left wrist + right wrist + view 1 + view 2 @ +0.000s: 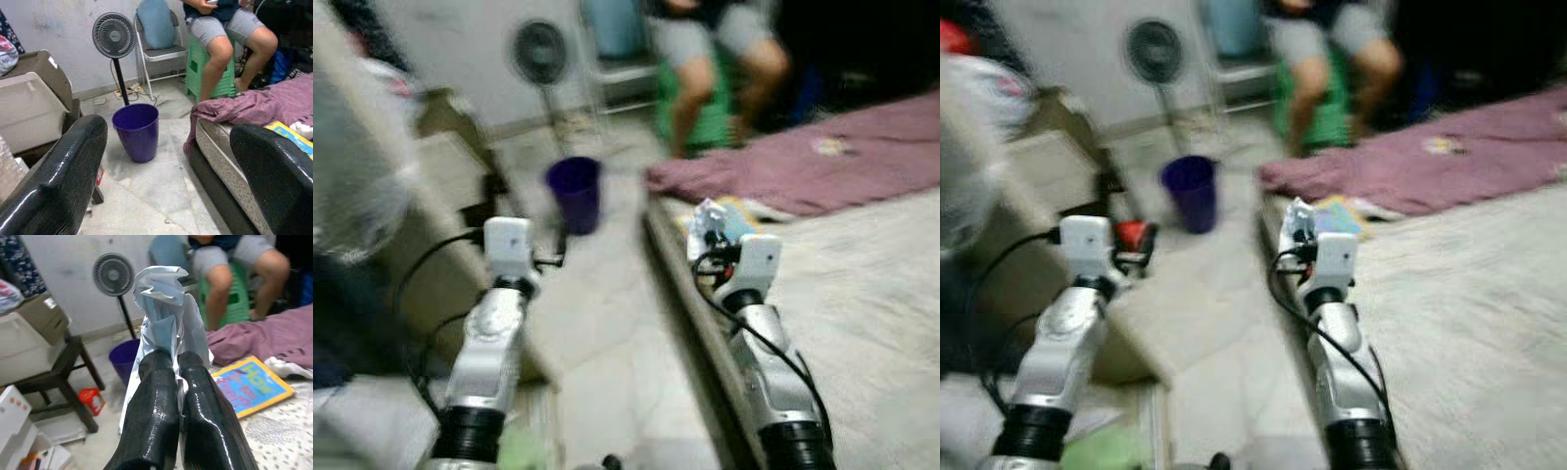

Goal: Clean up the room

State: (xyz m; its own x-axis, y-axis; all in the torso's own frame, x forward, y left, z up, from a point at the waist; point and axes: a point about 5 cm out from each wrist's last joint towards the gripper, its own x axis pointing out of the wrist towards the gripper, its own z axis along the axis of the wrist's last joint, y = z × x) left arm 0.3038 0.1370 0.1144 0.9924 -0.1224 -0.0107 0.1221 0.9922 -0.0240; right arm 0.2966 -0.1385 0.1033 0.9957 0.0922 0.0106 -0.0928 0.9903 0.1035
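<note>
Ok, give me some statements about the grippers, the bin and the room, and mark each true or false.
1. The right gripper is shut on crumpled paper. True.
2. The left gripper holds a bottle. False: its fingers stand apart with nothing between them.
3. The purple bin stands upright on the floor, near the fan. True.
4. The bin lies tipped over on the mattress. False: it is upright on the floor, beside the mattress.
5. A colourful book lies on the mattress. True.
6. A person stands at the fan. False: the person sits on a green stool.
</note>
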